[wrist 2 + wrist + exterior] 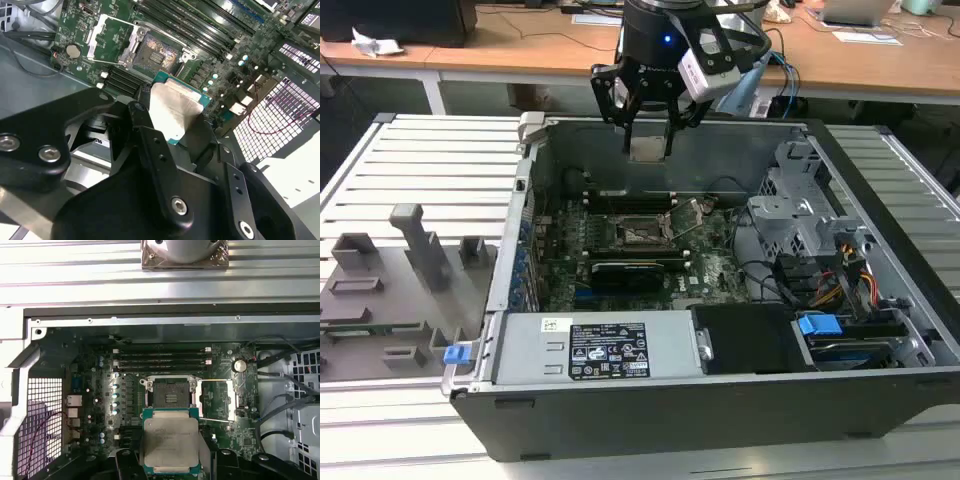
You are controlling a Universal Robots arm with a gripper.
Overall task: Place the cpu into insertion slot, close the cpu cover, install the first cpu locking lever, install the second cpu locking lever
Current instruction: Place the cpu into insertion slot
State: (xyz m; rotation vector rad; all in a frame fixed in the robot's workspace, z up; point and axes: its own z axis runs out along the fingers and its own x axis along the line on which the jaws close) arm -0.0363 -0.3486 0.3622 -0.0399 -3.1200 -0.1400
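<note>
My jaws are closed on the cpu [648, 148], pinching it by two opposite edges between my black fingers [150, 145]. Its pale metal face looks flat and level in both wrist views. In the exterior view I hang high over the back wall of the open computer case [510, 250], which lies on the slatted desk [410, 160]. The chip is well above the green board [710, 270], touching nothing but me.

The insertion slot [171, 392] lies bare below. It is a dark square with nothing seated in it, and its contact field shows plainly in the second wrist view. In the first wrist view the chip sits just short of the slot rather than squarely over it, so I judge I am not lined up for the drop.

The cpu cover [231, 398] is swung back and lies open just beside the slot, with bare board showing through its cut-out centre. In the exterior view a thin lever rod [686, 215] stands tilted up by the socket, so I take that one to be unlatched. I cannot tell how the other lever lies.

By my reckoning the first step is in hand and not finished. The chip is lifted and carried over the case but not seated. The cover is not closed and no lever is locked, so nearly all the work is left
</note>
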